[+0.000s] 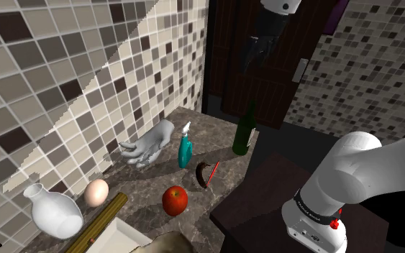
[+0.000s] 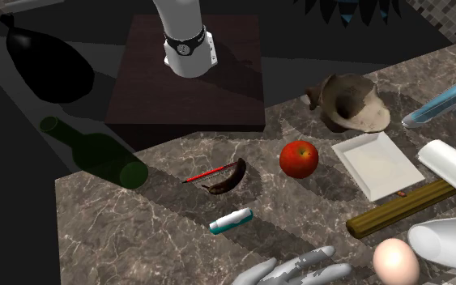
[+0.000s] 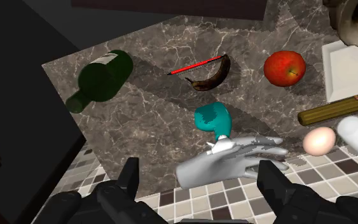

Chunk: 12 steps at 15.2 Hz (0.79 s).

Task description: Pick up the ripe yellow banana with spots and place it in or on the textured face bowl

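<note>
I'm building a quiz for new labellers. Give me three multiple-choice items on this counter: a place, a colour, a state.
1. Which lies nearest the banana? A the apple B the red stick C the gripper
2. The apple's colour? A green B red C yellow
3. The gripper's fingers? A apart, holding nothing B shut on the banana C shut on the apple
Answers: B, the stick ends at the banana's tip; B, its skin is red; A, the wrist view shows both fingers wide apart.
</note>
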Available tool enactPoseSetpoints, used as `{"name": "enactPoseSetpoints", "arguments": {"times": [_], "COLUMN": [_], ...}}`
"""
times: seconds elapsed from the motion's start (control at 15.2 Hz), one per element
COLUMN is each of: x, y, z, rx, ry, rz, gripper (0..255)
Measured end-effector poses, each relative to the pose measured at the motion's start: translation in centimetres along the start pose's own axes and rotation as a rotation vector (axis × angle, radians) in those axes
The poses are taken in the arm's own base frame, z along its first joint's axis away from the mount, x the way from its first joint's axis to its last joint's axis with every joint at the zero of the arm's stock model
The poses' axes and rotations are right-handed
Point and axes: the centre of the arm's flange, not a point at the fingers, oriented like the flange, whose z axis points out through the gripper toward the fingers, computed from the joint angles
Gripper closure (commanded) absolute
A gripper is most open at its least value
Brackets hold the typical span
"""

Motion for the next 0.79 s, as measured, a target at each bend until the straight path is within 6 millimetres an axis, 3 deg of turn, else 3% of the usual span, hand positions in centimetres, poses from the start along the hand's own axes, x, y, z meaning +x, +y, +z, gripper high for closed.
{"name": "enactPoseSetpoints", "arguments": {"times": [0.2, 0.79], "x": [0.0, 1.0], "y": [-0.5, -3.0], "z": [1.5, 13.1], "rx": [-0.001, -0.006], "ry": [-0.008, -0.063], "rz": [0.01, 0.082], "gripper": [0, 0]}}
